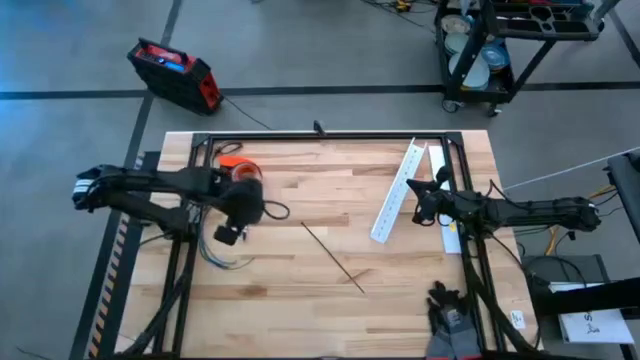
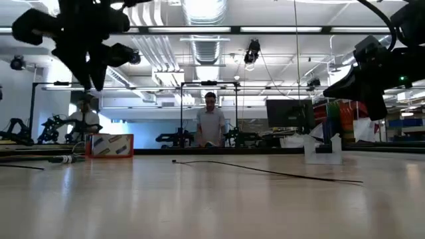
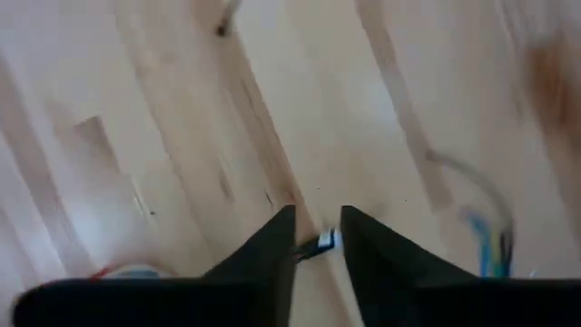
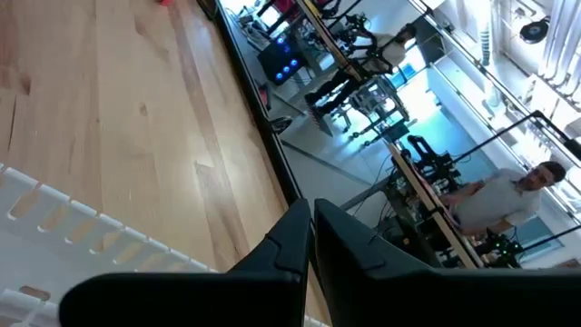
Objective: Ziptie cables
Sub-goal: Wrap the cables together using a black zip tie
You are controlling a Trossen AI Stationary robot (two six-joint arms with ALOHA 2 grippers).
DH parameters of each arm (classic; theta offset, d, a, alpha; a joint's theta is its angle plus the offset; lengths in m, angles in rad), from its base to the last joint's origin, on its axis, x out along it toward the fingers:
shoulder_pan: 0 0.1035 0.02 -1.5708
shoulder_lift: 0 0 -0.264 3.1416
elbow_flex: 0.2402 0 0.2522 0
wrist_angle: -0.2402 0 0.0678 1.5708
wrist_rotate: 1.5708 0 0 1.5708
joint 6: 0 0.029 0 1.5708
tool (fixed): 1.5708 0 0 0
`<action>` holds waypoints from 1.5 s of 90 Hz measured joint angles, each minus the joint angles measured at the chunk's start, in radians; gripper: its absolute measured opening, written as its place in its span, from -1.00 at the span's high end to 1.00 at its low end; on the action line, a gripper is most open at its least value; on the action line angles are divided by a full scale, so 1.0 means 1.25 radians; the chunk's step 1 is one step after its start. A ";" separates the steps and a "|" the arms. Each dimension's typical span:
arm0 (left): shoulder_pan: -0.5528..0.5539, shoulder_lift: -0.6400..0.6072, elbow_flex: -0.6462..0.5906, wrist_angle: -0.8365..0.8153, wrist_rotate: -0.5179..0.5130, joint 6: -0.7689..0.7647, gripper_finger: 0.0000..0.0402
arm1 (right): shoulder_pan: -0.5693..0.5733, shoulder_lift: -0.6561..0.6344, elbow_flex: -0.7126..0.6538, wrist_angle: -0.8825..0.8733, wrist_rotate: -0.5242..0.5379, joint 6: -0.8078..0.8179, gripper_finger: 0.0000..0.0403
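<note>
The ziptie (image 1: 333, 257) is a very thin dark strip lying flat on my wooden table (image 1: 300, 310), running on a slant from near the middle toward five o'clock. In the low view it (image 2: 265, 170) shows as a long, slightly bowed dark line resting on the surface, one end with a small knob.

The cables (image 1: 222, 255) are a loose fan of thin wires, green and blue among darker ones, lying at about eight o'clock from the table's middle, just below my left gripper (image 1: 229, 236). In my left wrist view a few blue and pale strands (image 3: 486, 238) curl off to one side, blurred, and a small light tip sits between my fingers (image 3: 272, 241). Those fingers stand a little apart, not clamped on anything I can make out; whether the tip touches them I cannot tell.

My right gripper (image 1: 419, 213) hovers at about three o'clock, beside the long white slotted channel (image 1: 397, 192). In my right wrist view its fingers (image 4: 295, 238) are pressed together with nothing between them, the channel (image 4: 82, 232) under them.

An orange tape roll (image 1: 240, 166) sits just beyond my left gripper, partly hidden by the arm. In the low view a person (image 2: 211, 123) stands far behind the table.
</note>
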 joint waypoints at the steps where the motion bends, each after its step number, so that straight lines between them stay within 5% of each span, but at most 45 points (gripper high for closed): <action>1: 0.000 0.004 -0.002 0.000 0.000 0.009 0.41 | 0.000 0.000 0.000 0.000 0.000 0.000 0.97; 22: 0.000 0.088 -0.082 0.000 -0.001 0.212 -0.05 | 0.000 0.000 0.000 0.000 0.000 0.000 0.97; 37: -0.004 0.137 -0.156 0.059 -0.088 0.324 -0.15 | 0.000 0.000 0.000 0.000 0.000 0.000 0.97; 57: -0.004 0.192 -0.225 0.191 -0.109 0.442 -0.04 | 0.000 0.000 0.000 0.000 0.000 0.000 0.97; 95: -0.006 0.227 -0.226 0.223 -0.141 0.614 0.23 | 0.000 0.000 0.000 0.000 0.000 0.000 0.97; 135: -0.043 0.226 -0.267 0.278 -0.143 0.597 0.59 | 0.000 0.000 0.000 0.000 0.000 0.000 0.97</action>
